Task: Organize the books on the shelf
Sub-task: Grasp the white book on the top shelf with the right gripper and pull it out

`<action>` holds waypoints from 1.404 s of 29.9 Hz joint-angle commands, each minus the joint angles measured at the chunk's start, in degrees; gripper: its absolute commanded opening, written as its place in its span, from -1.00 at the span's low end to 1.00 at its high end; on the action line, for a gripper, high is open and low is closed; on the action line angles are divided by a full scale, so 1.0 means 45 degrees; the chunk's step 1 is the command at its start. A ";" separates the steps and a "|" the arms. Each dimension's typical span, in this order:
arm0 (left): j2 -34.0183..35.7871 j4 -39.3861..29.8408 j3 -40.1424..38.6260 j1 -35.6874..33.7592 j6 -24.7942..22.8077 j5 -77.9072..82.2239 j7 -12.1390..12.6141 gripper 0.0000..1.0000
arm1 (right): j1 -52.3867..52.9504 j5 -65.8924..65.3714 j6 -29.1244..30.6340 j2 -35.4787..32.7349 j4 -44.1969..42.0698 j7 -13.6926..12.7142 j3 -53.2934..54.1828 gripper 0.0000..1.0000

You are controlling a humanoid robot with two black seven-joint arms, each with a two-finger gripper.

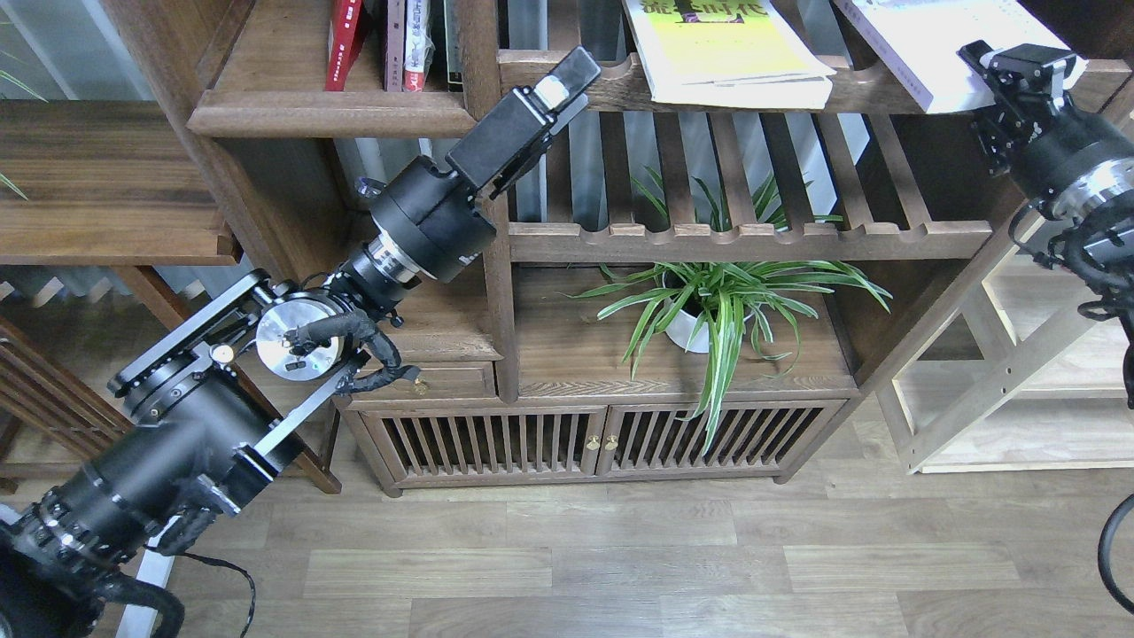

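Observation:
The shelf [328, 113] is the solid dark-brown board at the upper left. A red book [344, 40] stands upright on it beside a few other spines. The large yellow-green book [726, 53] lies flat on the top slatted rack. The thick white-lavender book [921, 44] lies at the rack's right end, with its near corner overhanging. My right gripper [1019, 73] is shut on that corner. My left gripper [567, 78] is shut and empty, and points up at the rack's front rail, between the shelf and the yellow-green book.
A spider plant in a white pot [700, 310] stands on the cabinet top under a lower slatted rack [753, 239]. The cabinet's slatted doors [602, 443] are below. Pale light-wood shelving [1019, 399] stands at the right. A dark wooden ledge [106, 177] is at the left.

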 commanded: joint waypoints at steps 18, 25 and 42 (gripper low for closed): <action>0.0027 0.0470 0.0114 0.0016 0.0000 0.0059 0.0000 0.98 | -0.2061 0.1052 0.2168 0.0358 0.1628 -0.0620 0.2706 -0.92; 0.0007 0.0509 0.0114 -0.0004 0.0000 0.0175 0.0000 0.98 | -0.3525 0.1248 0.2754 0.0260 0.2898 -0.0659 0.3780 -0.91; -0.0246 0.0509 0.0133 -0.0004 0.0000 0.0410 0.0000 0.98 | -0.7373 0.1209 0.5032 -0.0775 0.4264 -0.0562 0.5498 -0.93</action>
